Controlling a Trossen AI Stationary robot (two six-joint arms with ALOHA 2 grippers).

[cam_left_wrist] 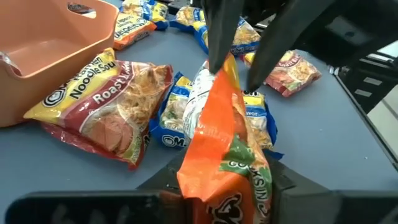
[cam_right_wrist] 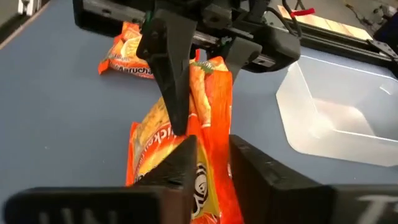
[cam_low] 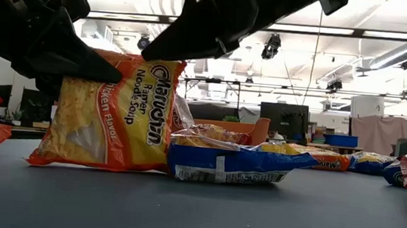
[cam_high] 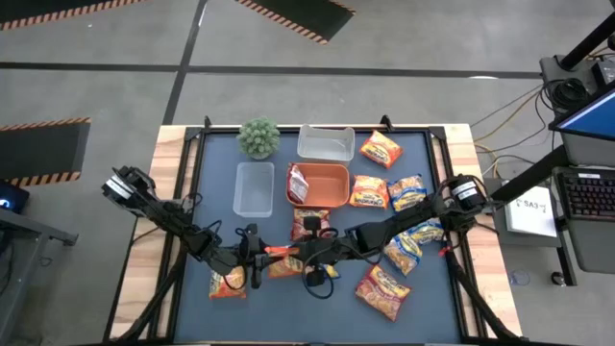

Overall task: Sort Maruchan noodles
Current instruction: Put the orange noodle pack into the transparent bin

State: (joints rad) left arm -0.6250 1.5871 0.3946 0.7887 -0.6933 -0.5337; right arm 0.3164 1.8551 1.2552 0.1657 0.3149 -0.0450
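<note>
I have the orange chicken packet (cam_low: 111, 113) standing on edge near the middle of the tabletop (cam_high: 317, 308), pinched in my left tool. My left tool (cam_left_wrist: 214, 196) is narrowed onto one end of it and my right tool (cam_right_wrist: 208, 158) is opening to let go of the opposite end, leaving the packet to my left tool. It looks light, with a slick, crinkly wrapper and a brittle noodle block inside; I judge the crimped seam the safest hold, since squeezing the middle could crack the block. A blue packet (cam_low: 225, 162) lies just beside it and a roast packet (cam_left_wrist: 102, 106) sits toward 12 o'clock, touching the orange tray (cam_high: 332, 200). Open room lies toward 6 o'clock; the clear tub (cam_high: 255, 187) stands at 11 o'clock.
</note>
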